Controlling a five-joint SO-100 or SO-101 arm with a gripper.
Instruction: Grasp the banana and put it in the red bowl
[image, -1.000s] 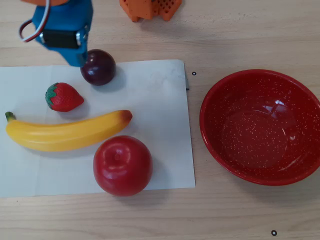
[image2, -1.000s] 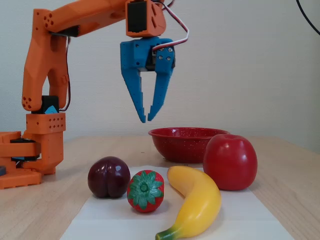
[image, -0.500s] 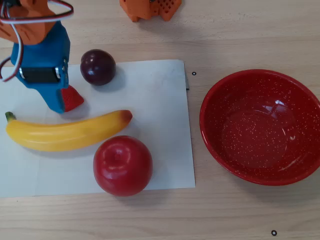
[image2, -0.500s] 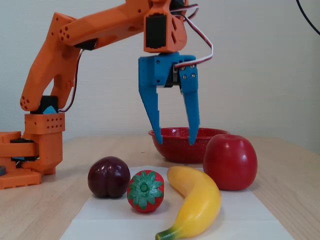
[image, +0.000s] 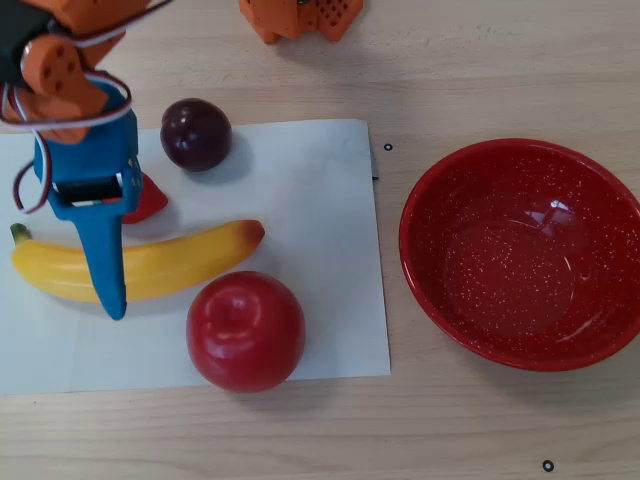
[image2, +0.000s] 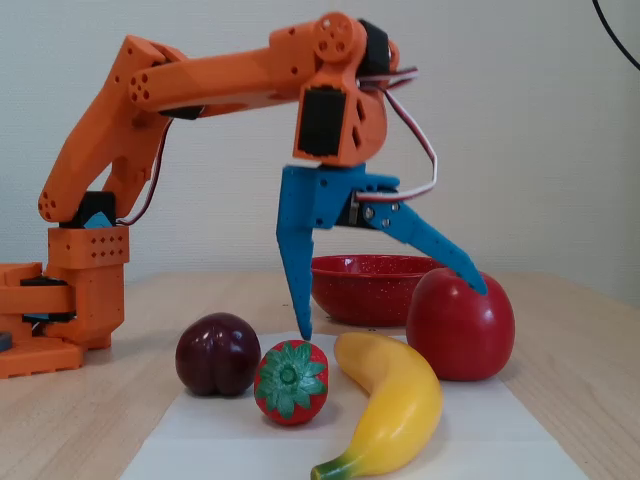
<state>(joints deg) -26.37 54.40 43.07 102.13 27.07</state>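
In the overhead view, at far left, the blue gripper (image: 112, 262) hangs over the banana (image: 190, 260), which lies on its side across the white paper sheet (image: 310, 200), green stem pointing left and orange end toward the middle. The fixed view shows the jaws spread wide (one finger near vertical, the other swung far out toward the apple), with nothing between them.

Just beyond the banana sits the strawberry (image: 150, 200), half hidden under the gripper, and the dark plum (image: 196, 133) further back. The red apple (image: 245, 330) nearly touches the banana's near side.

That crowding is the risk, I judge: the vertical finger's tip sits right above the strawberry in the fixed view, and the splayed one reaches the apple (image2: 460, 325), so a descent could knock either fruit, or pinch the glossy banana off-centre and let it slip.

The red bowl (image: 600, 200) stands empty, well apart at right.
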